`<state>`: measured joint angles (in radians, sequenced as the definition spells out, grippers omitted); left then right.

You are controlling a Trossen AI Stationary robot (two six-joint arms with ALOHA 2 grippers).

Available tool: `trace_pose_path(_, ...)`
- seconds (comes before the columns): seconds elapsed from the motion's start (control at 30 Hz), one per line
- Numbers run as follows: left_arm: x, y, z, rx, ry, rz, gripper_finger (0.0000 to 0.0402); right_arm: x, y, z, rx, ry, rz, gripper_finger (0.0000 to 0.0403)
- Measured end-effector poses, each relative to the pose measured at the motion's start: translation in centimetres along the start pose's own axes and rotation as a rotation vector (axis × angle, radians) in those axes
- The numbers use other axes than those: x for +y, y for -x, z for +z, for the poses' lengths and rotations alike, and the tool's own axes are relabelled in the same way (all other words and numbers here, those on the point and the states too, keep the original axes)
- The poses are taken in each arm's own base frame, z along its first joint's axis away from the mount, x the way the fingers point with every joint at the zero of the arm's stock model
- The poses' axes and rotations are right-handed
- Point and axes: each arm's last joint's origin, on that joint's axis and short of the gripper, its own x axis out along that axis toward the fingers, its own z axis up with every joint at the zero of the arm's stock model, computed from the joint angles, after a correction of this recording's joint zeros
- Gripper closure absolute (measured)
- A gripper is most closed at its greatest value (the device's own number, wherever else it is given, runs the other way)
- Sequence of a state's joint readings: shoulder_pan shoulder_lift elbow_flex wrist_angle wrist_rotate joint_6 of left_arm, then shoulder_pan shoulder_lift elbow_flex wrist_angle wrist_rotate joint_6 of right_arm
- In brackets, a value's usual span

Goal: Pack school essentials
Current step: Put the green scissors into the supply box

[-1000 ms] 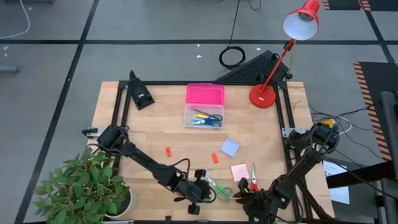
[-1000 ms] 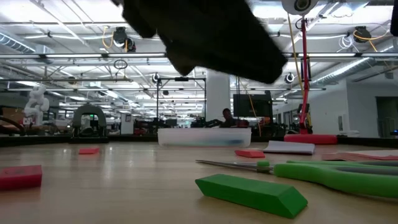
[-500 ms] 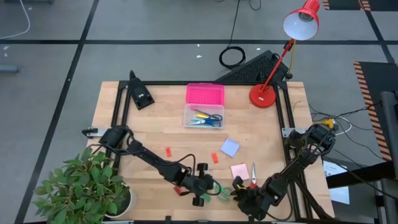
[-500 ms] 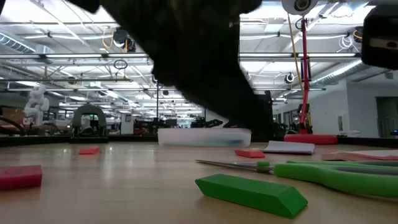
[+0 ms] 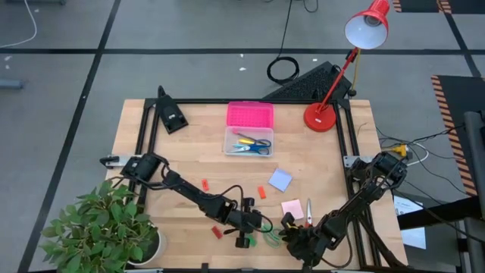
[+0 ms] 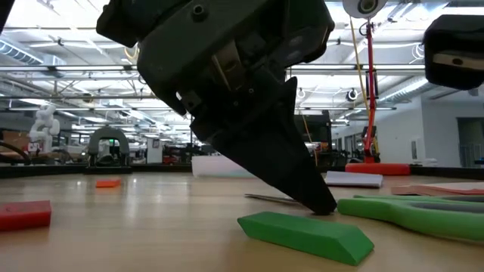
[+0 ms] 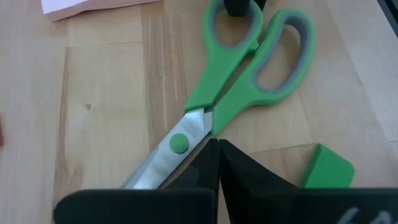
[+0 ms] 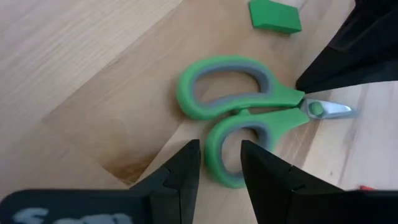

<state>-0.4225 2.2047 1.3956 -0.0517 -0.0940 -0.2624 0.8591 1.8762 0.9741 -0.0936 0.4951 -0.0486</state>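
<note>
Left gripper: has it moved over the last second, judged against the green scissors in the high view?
Yes. The left gripper has moved down toward the table and now sits at the blades of the green scissors, jaws shut, beside the green eraser.

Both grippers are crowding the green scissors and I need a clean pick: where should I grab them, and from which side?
Grip the green scissors across the narrow neck where the two handle loops meet the pivot, coming straight down. They lie flat and closed, so the loops are too wide. The left gripper, fingers shut, sits at the blades; the right gripper, open, faces the loops and looks better placed.
</note>
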Motion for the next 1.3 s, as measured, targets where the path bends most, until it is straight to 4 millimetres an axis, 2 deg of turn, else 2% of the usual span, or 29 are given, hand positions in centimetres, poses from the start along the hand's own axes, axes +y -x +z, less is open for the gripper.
trace_pose_path(0.2, 0.0, -0.1, 0.1, -0.016, -0.012, -0.003, 0.0392, 0.0, -0.5, -0.1, 0.006, -0.014, 0.008, 0.0294)
trace_pose_path(0.53, 0.0, -0.1, 0.0, -0.011, -0.012, -0.017, 0.0394, 0.1, -0.6, -0.2, 0.006, -0.019, 0.021, 0.0371)
trace_pose_path(0.67, -0.3, 0.4, 0.3, -0.011, -0.015, -0.026, 0.0378, 0.1, -0.6, -0.2, 0.007, -0.018, 0.021, 0.037)
trace_pose_path(0.77, -0.6, 1.7, 0.5, 0.016, -0.024, -0.028, 0.0375, 0.0, -0.5, -0.2, 0.004, -0.013, 0.021, 0.0363)
trace_pose_path(0.93, -1.8, 5.3, 2.1, -0.025, -0.042, -0.004, 0.0379, -0.3, 0.0, 0.0, -0.01, -0.019, 0.024, 0.0369)
trace_pose_path(1.3, -4.4, 11.3, 2.7, -0.061, -0.089, 0.107, 0.0375, -1.9, 2.7, 1.2, -0.095, 0.023, -0.022, 0.0372)
